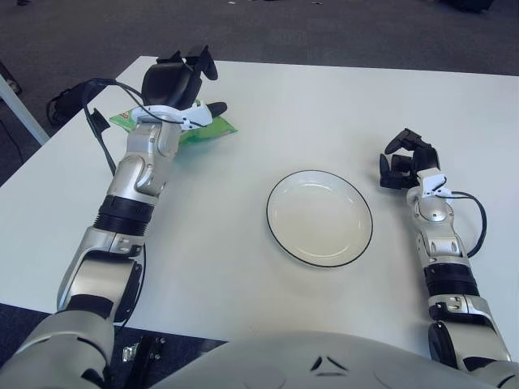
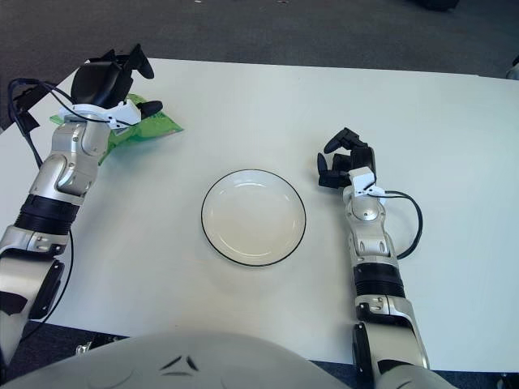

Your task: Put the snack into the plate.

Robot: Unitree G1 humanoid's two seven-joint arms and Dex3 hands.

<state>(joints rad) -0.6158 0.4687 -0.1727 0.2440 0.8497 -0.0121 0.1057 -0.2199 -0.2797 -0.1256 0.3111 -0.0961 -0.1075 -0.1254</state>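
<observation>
A green snack packet (image 1: 212, 130) lies flat near the table's far left corner. My left hand (image 1: 205, 85) hovers right over it with its fingers spread; the thumb (image 1: 217, 107) points sideways over the packet's right part. The hand and wrist hide most of the packet. I cannot tell whether the hand touches it. A white plate (image 1: 319, 217) with a dark rim stands empty in the middle of the table, well to the right of the packet. My right hand (image 1: 404, 160) shows just right of the plate, its fingers curled and holding nothing.
The white table's left edge (image 1: 57, 154) runs close beside my left arm. A black cable (image 1: 104, 138) loops off that forearm. A dark bag (image 1: 71, 99) lies on the floor beyond the left edge, near a white leg (image 1: 20, 109).
</observation>
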